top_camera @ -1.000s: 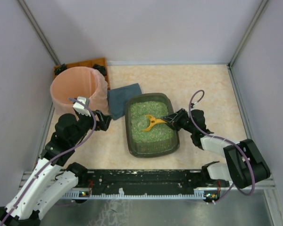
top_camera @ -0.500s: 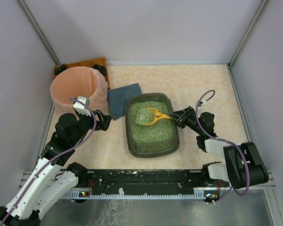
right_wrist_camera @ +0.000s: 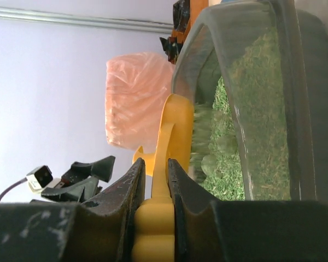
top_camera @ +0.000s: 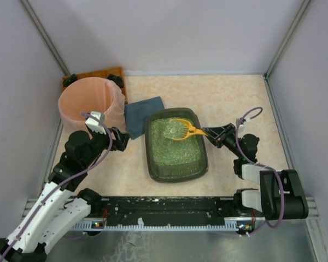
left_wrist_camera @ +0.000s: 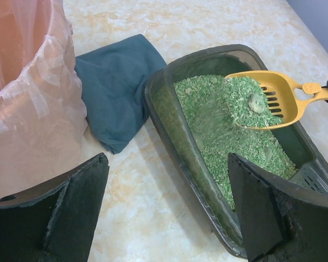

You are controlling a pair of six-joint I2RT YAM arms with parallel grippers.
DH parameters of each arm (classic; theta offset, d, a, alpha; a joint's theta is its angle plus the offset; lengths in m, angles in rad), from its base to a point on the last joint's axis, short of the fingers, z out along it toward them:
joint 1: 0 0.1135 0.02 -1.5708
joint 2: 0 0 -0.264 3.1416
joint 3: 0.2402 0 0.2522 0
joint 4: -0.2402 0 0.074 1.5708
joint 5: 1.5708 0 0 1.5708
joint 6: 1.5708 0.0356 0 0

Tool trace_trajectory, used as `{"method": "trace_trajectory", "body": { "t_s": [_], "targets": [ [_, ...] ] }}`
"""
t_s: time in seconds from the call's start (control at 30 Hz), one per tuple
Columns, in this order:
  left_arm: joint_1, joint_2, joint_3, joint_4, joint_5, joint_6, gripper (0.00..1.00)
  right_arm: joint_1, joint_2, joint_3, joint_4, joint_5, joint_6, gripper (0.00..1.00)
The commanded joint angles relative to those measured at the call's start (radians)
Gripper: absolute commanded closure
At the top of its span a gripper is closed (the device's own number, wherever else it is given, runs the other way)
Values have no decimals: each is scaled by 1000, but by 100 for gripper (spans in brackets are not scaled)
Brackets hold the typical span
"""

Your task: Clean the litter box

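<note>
The right pincer is clamped on the handle of the yellow scoop, its fingers pressed tight against either side in the right wrist view. A second ago the scoop head was dug into the granules. It has since come up and drawn away from the near end, and it now hangs just above the green bed, out in front of this pincer. It carries a heap of granules with a pale clump on the slots. I judge the scoop pass done; what is left is to sift out the loose litter and carry the clump off, probably to the pink bucket.

The left pincer has not moved. Its fingers are spread wide and hold nothing. The litter box sits just ahead and to the right of it, between the two pincers, flat on the desk. A folded blue cloth lies just ahead of the left pincer, touching the box's far-left corner. The bucket, lined with a thin bag, stands to the left of the same pincer, with an orange-brown tray behind it.

The desk is pale, marbled beige. Plain lilac-grey walls close it in on three sides.
</note>
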Motion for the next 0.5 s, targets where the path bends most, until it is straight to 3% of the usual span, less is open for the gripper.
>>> {"method": "trace_trajectory", "body": {
  "t_s": [0.0, 0.13, 0.23, 0.37, 0.47],
  "targets": [
    [3, -3, 3, 44, -2, 4, 6, 13, -18, 31, 140, -43, 30, 100],
    [3, 3, 8, 41, -2, 4, 6, -59, -30, -6, 118, -35, 41, 100],
    [4, 2, 6, 45, -1, 3, 6, -8, -16, 12, 165, -54, 52, 100],
    [4, 13, 9, 50, 6, -2, 7, -80, -21, -28, 156, -58, 61, 100],
    [3, 12, 7, 54, 10, -7, 6, -39, -18, -9, 193, -63, 76, 100]
  ]
}}
